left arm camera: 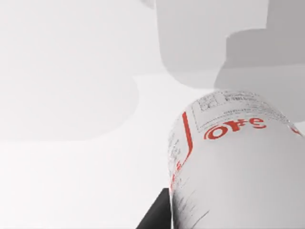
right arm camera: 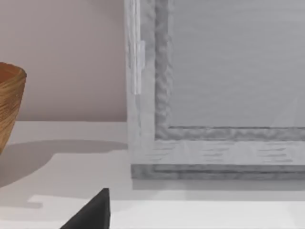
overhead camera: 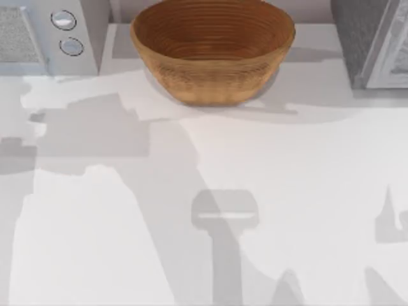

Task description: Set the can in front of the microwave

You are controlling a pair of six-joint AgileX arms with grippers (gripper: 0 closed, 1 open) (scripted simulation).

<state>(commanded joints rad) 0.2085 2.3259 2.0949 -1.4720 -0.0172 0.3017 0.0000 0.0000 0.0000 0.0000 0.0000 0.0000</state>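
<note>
Basket (overhead camera: 212, 54): a woven brown bowl standing at the rear of the table (overhead camera: 127, 242), centred between the two appliances. As much of its interior as the top view exposes holds nothing; the near inner wall is hidden by the rim.

Can (left arm camera: 238, 162): white, with red lettering and fine grey print, seen in the left wrist view lying right up against the camera. A dark fingertip (left arm camera: 156, 214) of the left gripper sits directly against the can's lower side. The label runs away from that finger toward the open table. Whether the fingers are actually pressed on the can or merely beside it, I cannot tell.

Microwave (overhead camera: 48, 35): light grey-white, at the rear left corner of the table, with two round silver dials (overhead camera: 67, 33) and part of a mesh window in frame. The floor of the table directly before its front edge is bare white surface crossed by arm shadows.

Dark grey speckled box (overhead camera: 373, 41): at the rear right corner, to the right of the basket. In the right wrist view its framed front panel stands just beyond the right gripper's one visible dark fingertip (right arm camera: 93, 212), with a strip of bare table between finger and panel edge. The spread of the right fingers cannot be determined.

Open room: the middle and front of the table are unobstructed.
</note>
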